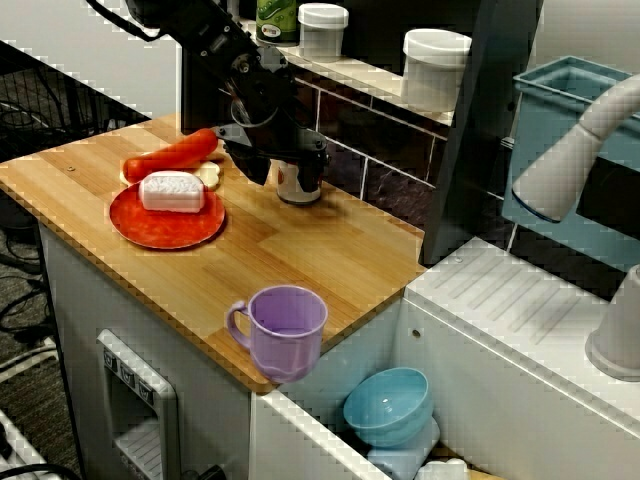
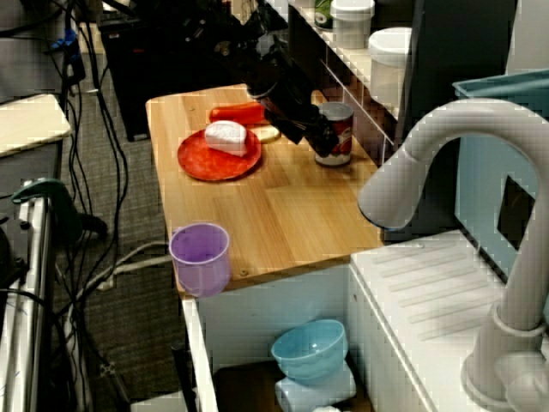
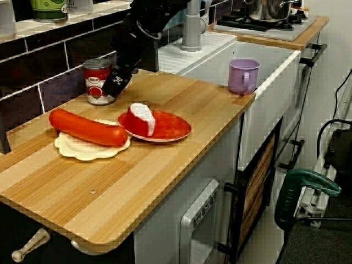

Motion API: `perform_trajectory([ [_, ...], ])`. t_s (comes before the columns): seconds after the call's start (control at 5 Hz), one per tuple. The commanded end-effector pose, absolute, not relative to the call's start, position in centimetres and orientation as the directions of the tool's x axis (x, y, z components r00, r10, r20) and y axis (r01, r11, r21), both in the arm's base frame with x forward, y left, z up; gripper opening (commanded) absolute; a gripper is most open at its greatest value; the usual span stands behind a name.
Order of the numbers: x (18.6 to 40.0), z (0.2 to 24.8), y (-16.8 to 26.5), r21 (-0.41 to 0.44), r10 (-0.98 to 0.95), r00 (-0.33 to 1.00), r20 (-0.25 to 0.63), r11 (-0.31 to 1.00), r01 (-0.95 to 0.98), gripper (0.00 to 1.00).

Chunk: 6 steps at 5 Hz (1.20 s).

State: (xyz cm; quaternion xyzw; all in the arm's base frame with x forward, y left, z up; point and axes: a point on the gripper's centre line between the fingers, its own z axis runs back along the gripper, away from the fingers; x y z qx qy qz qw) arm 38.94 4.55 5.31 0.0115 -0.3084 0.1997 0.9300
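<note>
My black gripper [image 1: 285, 170] is low over the back of the wooden counter, right against a small tin can [image 1: 302, 185] with a red label that stands upright by the tiled wall. In the view along the counter one finger [image 3: 118, 83] lies at the can's [image 3: 98, 80] right side; the other finger is hidden. From the high view the gripper [image 2: 324, 146] overlaps the can [image 2: 339, 129]. Whether the jaws press on it does not show. A red plate [image 1: 150, 230] with a white block [image 1: 172, 190] lies just left of the gripper.
A long red sausage [image 3: 88, 127] rests on a cream plate [image 3: 82, 151] beside the red plate. A purple mug [image 1: 280, 330] stands at the counter's corner by the sink, where a blue bowl [image 1: 388, 405] sits. Jars [image 1: 434, 65] line the shelf; a grey tap [image 2: 429, 154] arches over the sink.
</note>
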Motion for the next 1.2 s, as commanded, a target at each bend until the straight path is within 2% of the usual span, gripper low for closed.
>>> perform_trajectory([
  [0.0,39.76,6.8,4.23,-0.109,0.346,0.692,0.634,0.925,-0.364,1.0],
  [1.0,40.42,7.09,4.79,-0.109,0.341,0.671,0.659,0.925,-0.364,1.0],
])
